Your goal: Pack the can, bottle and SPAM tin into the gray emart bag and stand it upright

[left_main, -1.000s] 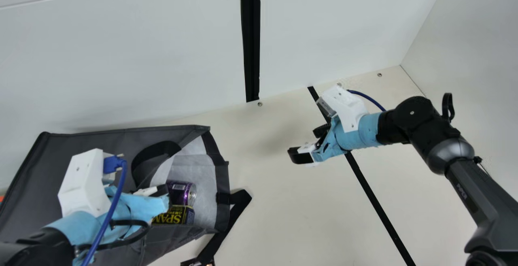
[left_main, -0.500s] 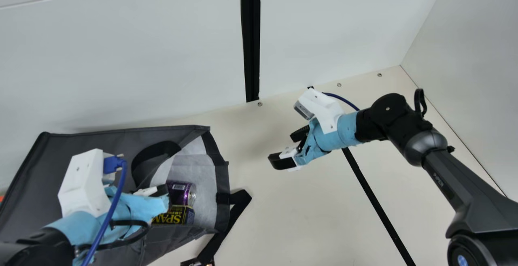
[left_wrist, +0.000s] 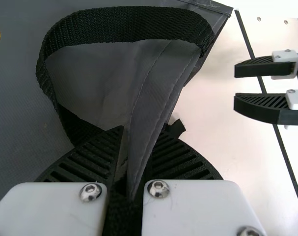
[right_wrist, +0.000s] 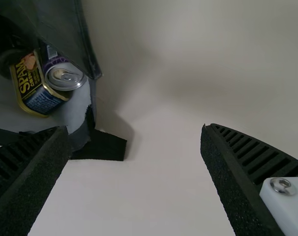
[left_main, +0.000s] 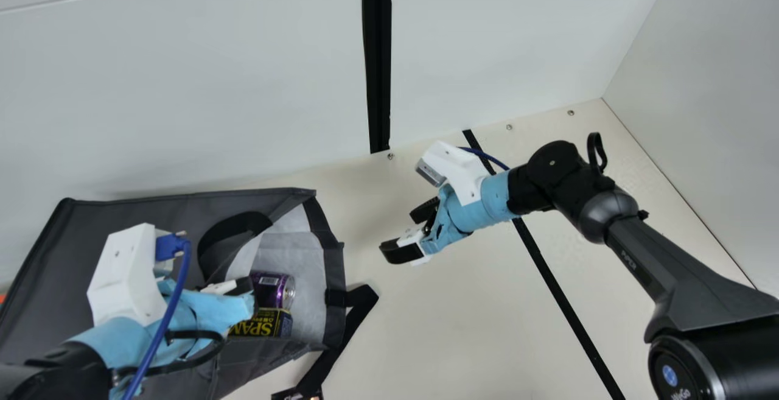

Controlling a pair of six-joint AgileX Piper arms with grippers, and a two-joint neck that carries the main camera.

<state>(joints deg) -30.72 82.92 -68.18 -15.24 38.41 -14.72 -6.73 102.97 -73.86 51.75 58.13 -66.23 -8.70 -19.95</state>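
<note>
Left gripper (left_wrist: 141, 146): fingers clenched on a gray fold at the mouth of the gray fabric emart bag (left_main: 67, 248), beneath a black webbing handle (left_wrist: 129, 24). Right gripper (left_main: 400, 231): fingers spread, grasping nothing, over the desk near the mouth. Across the last second the right arm has advanced toward the bag, whereas the left arm and bag have kept their positions. The purple cylindrical can (left_main: 272, 290) and yellow-and-blue SPAM tin (left_main: 261, 324) lie inside, side by side; the bag lies flat. The approach probably prepares a second grip for uprighting. Surroundings: cream desk (left_main: 462, 302) crossed by a black strip (left_main: 560, 290); pale wall (left_main: 182, 83) behind, bearing a black vertical channel (left_main: 378, 65).
</note>
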